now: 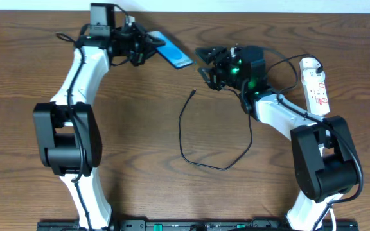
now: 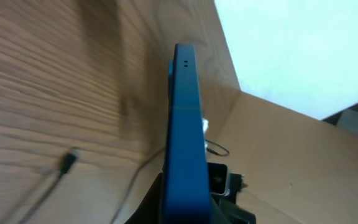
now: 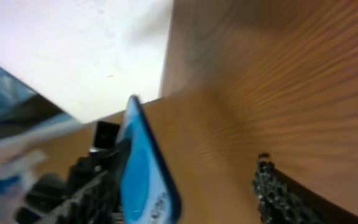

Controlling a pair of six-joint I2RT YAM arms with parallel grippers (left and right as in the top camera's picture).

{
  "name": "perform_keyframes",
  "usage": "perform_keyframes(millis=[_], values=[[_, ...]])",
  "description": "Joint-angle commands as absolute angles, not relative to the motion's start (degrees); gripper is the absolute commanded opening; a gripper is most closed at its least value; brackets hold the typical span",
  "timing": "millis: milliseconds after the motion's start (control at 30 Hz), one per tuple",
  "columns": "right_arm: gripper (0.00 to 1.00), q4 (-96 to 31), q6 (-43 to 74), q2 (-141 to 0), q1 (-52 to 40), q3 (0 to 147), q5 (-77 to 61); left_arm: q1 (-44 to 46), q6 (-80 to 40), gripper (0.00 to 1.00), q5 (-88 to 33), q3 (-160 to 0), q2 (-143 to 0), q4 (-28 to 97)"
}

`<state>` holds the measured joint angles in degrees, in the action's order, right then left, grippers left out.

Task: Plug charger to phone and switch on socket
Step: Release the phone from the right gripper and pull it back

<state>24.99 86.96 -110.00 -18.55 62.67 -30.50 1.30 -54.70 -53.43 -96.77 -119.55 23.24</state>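
Starting at the left: the phone (image 1: 174,56) is clamped at one end by the left gripper (image 1: 149,48), up near the far edge of the worktop (image 1: 140,128), a bit left of the middle. In the left wrist view it's seen edge-on, rising out from between the fingers, so it looks to be held tilted rather than lying flat. It can be taken as stiff, light, slick and glass-faced, so it's probably best held by the long side edges, with the port end left clear.

Next along, the charger (image 1: 184,138) is laid in a loose loop across the middle of the worktop. Its plug tip (image 1: 193,94) is at the free end, just short of the phone and not touched by anything. The cable is thin and floppy and will bend if pushed, so it should likely be pinched right behind the tip, where it's stiffest.

Just right of the tip and a little toward the far edge, the right gripper (image 1: 205,69) is seen with its fingers spread and nothing between them. It's near the tip but apart from it.

The socket (image 1: 316,83) is left lying by the right edge, well apart from both grippers. Whether its switch is on can't be made out.
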Motion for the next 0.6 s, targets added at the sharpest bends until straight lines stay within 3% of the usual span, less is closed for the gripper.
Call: perform_keyframes(millis=[0, 267, 567], values=[[0.74, 21.7, 70.7, -109.8, -18.1, 63.0, -30.1, -0.5, -48.8, 0.07, -54.5, -96.9, -117.7, 25.6], [0.76, 7.1, 55.5, -109.8, -17.6, 63.0, -30.1, -2.8, -42.5, 0.07, -54.6, -96.9, -117.6, 29.8], [0.74, 0.3, 51.2, -109.8, -17.7, 63.0, -29.9, -2.8, -32.5, 0.07, -56.5, -96.9, -117.6, 29.7]])
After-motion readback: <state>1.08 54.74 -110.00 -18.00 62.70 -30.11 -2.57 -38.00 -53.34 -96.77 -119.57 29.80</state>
